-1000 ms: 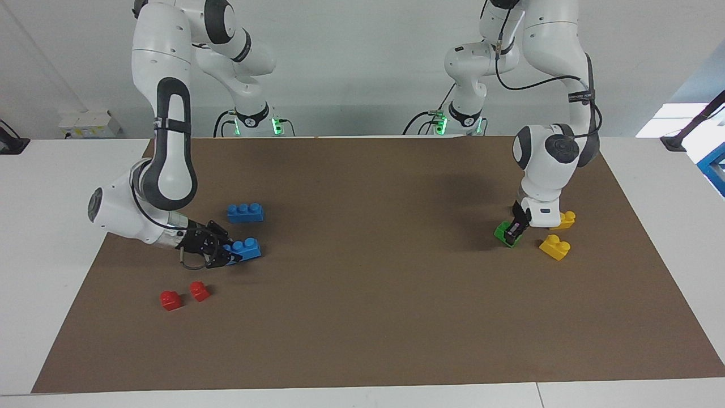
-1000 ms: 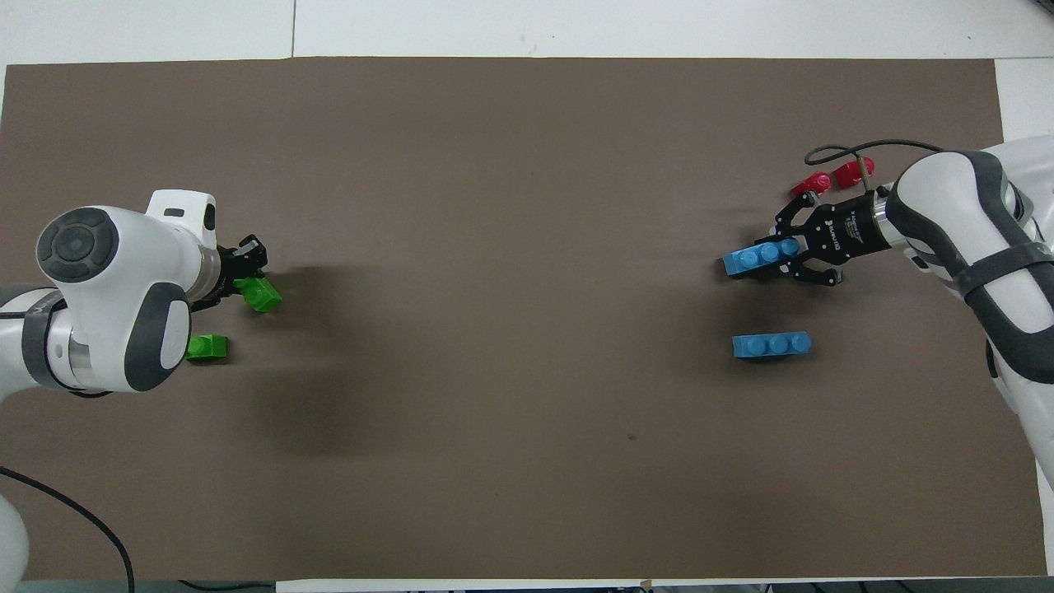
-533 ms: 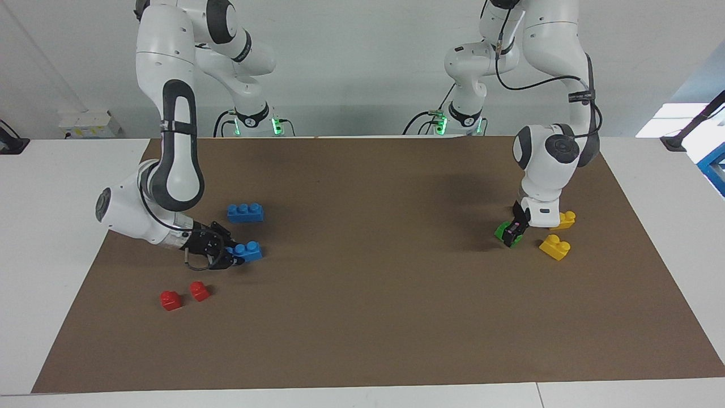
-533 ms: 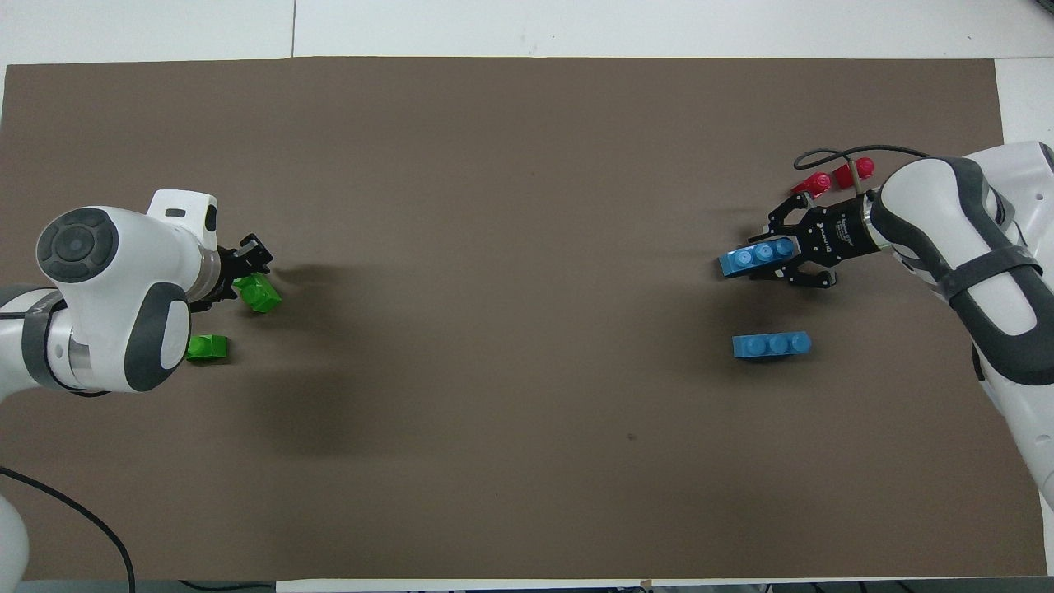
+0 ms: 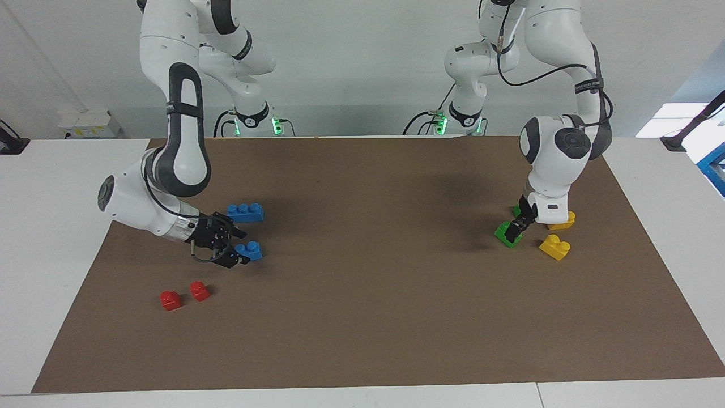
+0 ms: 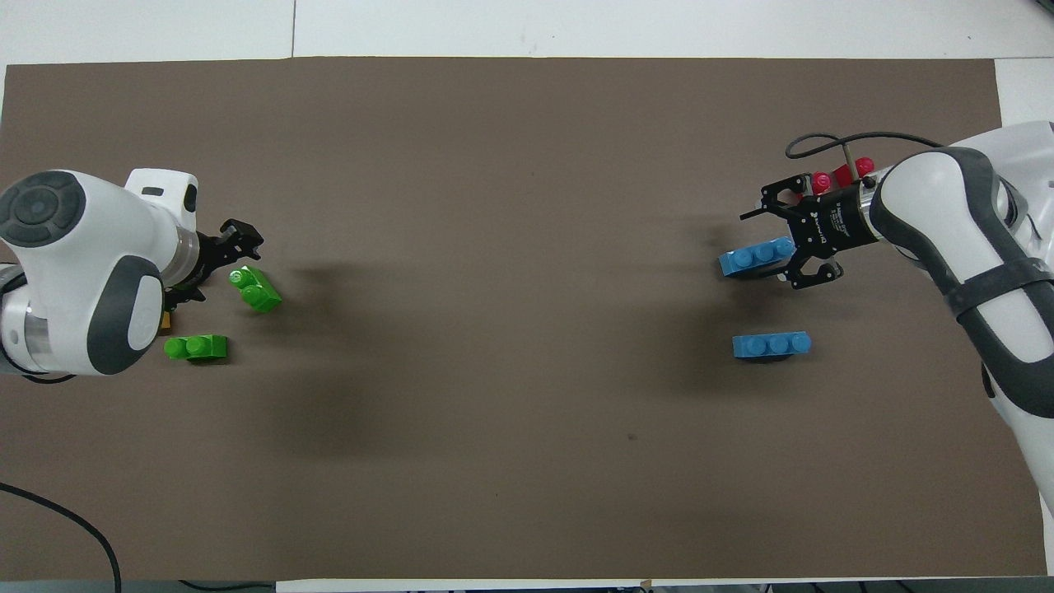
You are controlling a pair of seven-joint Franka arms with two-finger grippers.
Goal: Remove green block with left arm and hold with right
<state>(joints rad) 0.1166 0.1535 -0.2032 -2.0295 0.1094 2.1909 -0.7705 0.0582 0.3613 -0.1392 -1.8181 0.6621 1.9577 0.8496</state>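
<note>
One green block (image 5: pixel 504 234) lies on the brown mat toward the left arm's end, its two studs showing in the overhead view (image 6: pixel 255 288). My left gripper (image 5: pixel 517 228) hangs low right beside it, open and holding nothing; it also shows in the overhead view (image 6: pixel 212 265). The second green block (image 6: pixel 196 347) lies nearer to the robots, mostly hidden by the left wrist in the facing view (image 5: pixel 516 211). My right gripper (image 5: pixel 235 248), the one with the wire loop, is low at the right arm's end. It is open with a blue brick (image 6: pixel 753 257) on the mat below its jaws.
Two yellow blocks (image 5: pixel 555 247) (image 5: pixel 564 221) lie by the left gripper. A second blue brick (image 5: pixel 245 212) lies nearer to the robots than the first. Two red blocks (image 5: pixel 170 299) (image 5: pixel 199 290) lie farther out. All rest on the brown mat (image 5: pixel 368 294).
My left arm has risen and drawn back a little, and the green block it was around now lies uncovered on the mat. My right gripper has opened and risen off the blue brick.
</note>
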